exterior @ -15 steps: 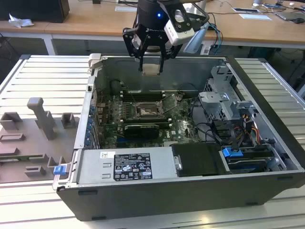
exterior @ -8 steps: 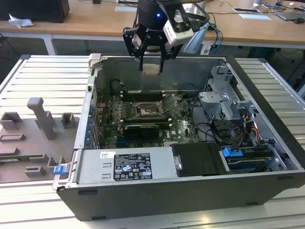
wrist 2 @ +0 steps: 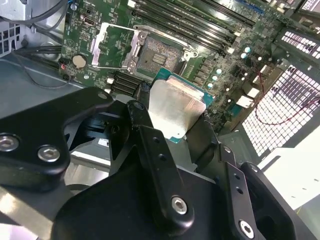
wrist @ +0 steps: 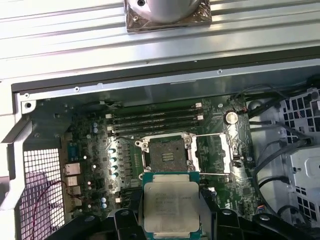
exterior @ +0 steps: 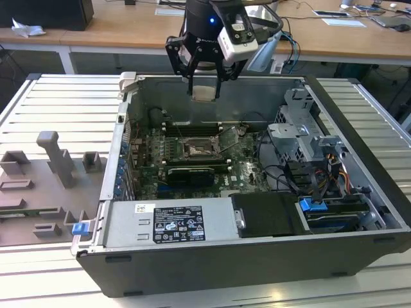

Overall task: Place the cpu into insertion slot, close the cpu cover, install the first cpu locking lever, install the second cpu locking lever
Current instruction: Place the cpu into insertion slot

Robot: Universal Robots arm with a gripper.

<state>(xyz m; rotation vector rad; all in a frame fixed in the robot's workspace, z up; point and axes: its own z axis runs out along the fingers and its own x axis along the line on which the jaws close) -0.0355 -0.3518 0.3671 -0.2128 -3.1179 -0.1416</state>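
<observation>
- One cpu (exterior: 204, 94) sits clamped by its two opposite edges in the end effector (exterior: 204, 86), whose fingers (wrist: 126, 221) are closed only as far as the chip's width.
- Both wrist views show the chip's pale metal face and green border, clear of the board below it.
- In the first wrist view the cpu (wrist: 171, 205) lines up just short of the open socket (wrist: 167, 155), with no bare board showing between the two.
- In the second wrist view the cpu cover (wrist 2: 97, 42) lies flipped back beside the socket (wrist 2: 157, 57), green board showing through its square cut-out.
- The same view shows one black finger (wrist 2: 150, 145) crossing in front of the chip (wrist 2: 177, 107) and hiding one of its edges.
- Long memory slots (wrist: 155, 120) run along the socket's far side, close to its edge.
- The exterior view adds the height: the end effector hangs above the rim of the open computer case (exterior: 212, 269), well over the socket (exterior: 194, 149).
- Around that drop the case is open, but a drive cage (exterior: 302, 128) and cable bundle crowd the exterior view's right.
- The case rests on a slatted metal desk (exterior: 58, 102), with grey fixture blocks (exterior: 58, 160) at the exterior view's left.
</observation>
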